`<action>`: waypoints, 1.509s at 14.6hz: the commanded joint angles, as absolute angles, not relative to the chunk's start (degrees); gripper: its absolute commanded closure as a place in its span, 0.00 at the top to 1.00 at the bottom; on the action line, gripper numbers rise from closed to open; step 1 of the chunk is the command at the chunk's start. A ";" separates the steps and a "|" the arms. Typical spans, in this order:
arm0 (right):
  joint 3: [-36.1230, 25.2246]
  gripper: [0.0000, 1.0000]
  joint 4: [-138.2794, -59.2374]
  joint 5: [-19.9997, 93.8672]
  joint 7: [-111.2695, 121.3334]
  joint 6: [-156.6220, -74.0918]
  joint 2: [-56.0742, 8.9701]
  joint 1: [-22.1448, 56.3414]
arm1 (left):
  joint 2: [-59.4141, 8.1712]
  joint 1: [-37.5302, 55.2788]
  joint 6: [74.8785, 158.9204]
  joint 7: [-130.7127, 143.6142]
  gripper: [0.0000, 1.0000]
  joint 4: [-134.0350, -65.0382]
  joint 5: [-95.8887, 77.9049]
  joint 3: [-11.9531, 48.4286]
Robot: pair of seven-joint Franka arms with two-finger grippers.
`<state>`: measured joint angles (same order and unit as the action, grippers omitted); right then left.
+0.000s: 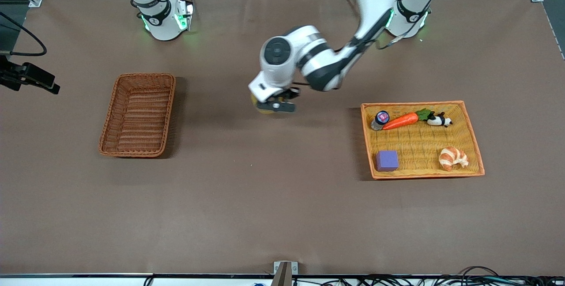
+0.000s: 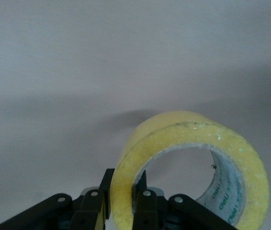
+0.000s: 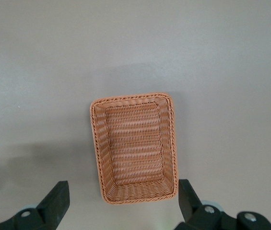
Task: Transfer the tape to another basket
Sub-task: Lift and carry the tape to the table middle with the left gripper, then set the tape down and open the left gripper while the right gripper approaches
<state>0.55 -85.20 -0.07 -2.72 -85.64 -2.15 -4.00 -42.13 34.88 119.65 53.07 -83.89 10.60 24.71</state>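
My left gripper (image 1: 276, 106) is shut on the tape (image 1: 256, 102), a yellowish roll, and holds it above the bare table between the two wicker containers. In the left wrist view the fingers (image 2: 93, 206) pinch the wall of the tape (image 2: 193, 139), one finger outside the ring and one inside it. The reddish-brown basket (image 1: 108, 114) sits empty toward the right arm's end of the table. My right gripper (image 3: 123, 192) is open and empty high over the basket (image 3: 97, 143); it shows at the edge of the front view.
An orange-yellow wicker tray (image 1: 419, 103) toward the left arm's end holds a carrot (image 1: 401, 121), a small bottle (image 1: 379, 120), a panda toy (image 1: 439, 120), a purple block (image 1: 387, 160) and a croissant (image 1: 453, 158). My right gripper (image 1: 26, 76) juts in near the basket's end.
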 commanded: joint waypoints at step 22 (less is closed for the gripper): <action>22.66 1.00 -113.61 1.05 -22.40 -118.07 -6.76 3.25 | -23.92 14.62 94.84 31.57 1.00 -72.60 10.46 23.99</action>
